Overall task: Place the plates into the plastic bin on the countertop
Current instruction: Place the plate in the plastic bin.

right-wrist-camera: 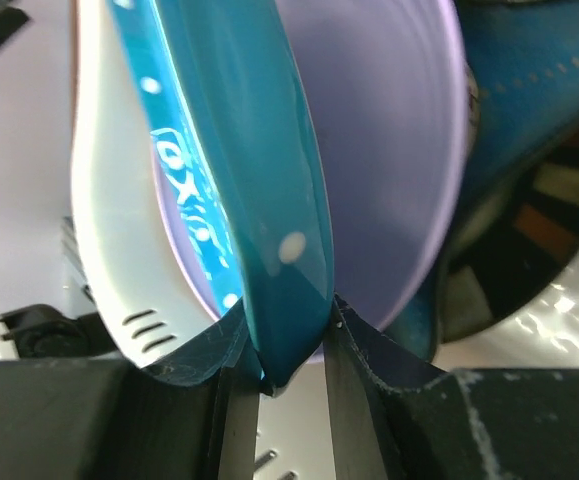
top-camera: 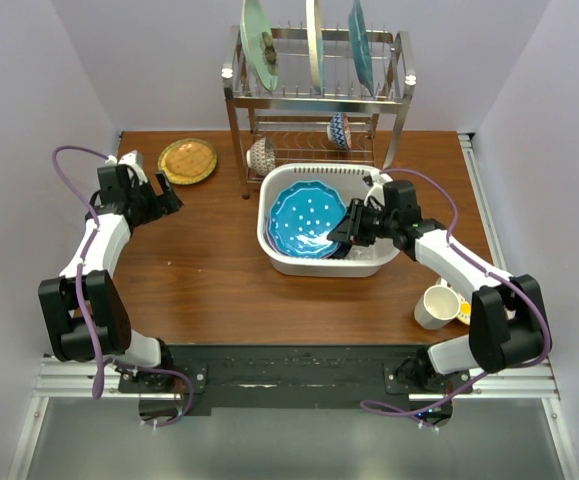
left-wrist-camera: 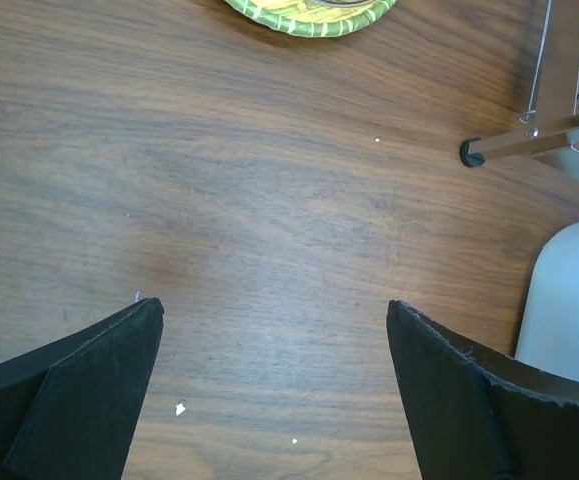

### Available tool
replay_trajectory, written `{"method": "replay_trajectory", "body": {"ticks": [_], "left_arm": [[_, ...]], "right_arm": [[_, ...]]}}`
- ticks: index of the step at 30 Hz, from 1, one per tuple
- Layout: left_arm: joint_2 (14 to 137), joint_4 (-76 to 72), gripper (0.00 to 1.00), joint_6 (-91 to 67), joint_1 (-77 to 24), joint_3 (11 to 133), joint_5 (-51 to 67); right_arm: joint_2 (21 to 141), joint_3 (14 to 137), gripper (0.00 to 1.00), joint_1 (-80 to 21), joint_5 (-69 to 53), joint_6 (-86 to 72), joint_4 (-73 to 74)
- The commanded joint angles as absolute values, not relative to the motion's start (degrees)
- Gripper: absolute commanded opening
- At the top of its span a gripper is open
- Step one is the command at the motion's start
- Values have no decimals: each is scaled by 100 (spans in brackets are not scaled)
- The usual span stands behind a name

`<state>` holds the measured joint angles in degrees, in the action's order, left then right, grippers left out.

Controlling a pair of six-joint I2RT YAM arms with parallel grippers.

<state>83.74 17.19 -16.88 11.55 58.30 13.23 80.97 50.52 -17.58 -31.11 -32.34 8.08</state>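
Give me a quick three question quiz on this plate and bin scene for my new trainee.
1. True or false: the left gripper holds a plate.
2. The right gripper is shut on: A) the blue dotted plate, B) the white mug, C) the wire rack?
3. Which plate lies on the countertop, outside the plastic bin?
Key: 1 false, it is open and empty. 2 A. 3 the amber patterned plate.
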Motion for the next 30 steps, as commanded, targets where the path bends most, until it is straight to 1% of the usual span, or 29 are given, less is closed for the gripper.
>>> {"method": "replay_trajectory", "body": {"ticks": [1, 3, 4, 6, 7, 9, 10, 13, 19, 21, 22, 25, 27, 30], "left_arm": [[8358, 1600, 98, -1582, 1178, 6073, 1310], [8402, 1608, 98, -1582, 1169, 6082, 1344], [8402, 1608, 98, -1582, 1169, 6082, 1353], [8402, 1608, 98, -1582, 1169, 6073, 1345], [8402, 1608, 98, -1573, 1169, 6073, 1345], [8402, 1608, 98, -1573, 1169, 6073, 1353], [8420, 1608, 98, -1573, 1169, 6073, 1362], [8429, 1600, 98, -1573, 1169, 6073, 1380], [8420, 1591, 98, -1573, 1169, 6064, 1424], [8437, 1600, 98, -1565, 1160, 6073, 1459], [8420, 1600, 98, -1564, 1160, 6073, 1459], [8402, 1591, 98, -1547, 1160, 6056, 1398], [8428, 1573, 98, -1556, 1160, 6064, 1476], [8429, 1608, 98, -1556, 1160, 6074, 1494]], "right_arm": [[7963, 5282, 12, -1758, -2839, -2655, 1081], [7928, 5317, 19, -1749, -2743, -2610, 1160], [7910, 5343, 27, -1758, -2690, -2593, 1169], [7901, 5440, 35, -1758, -2672, -2514, 1239], [7910, 5467, 41, -1758, -2637, -2496, 1283], [7919, 5537, 48, -1749, -2637, -2417, 1388], [7919, 5607, 54, -1749, -2619, -2382, 1432], [7928, 5730, 62, -1749, -2584, -2277, 1590], [7901, 5941, 75, -1758, -2312, -2083, 1994], [7884, 6020, 77, -1758, -2059, -1960, 2213], [7866, 6038, 79, -1758, -1970, -1925, 2276], [7962, 6196, 82, -1758, -1592, -1785, 2486], [8103, 6415, 83, -1749, -1530, -1609, 2812], [8218, 6399, 83, -1758, -1547, -1617, 2769]]}}
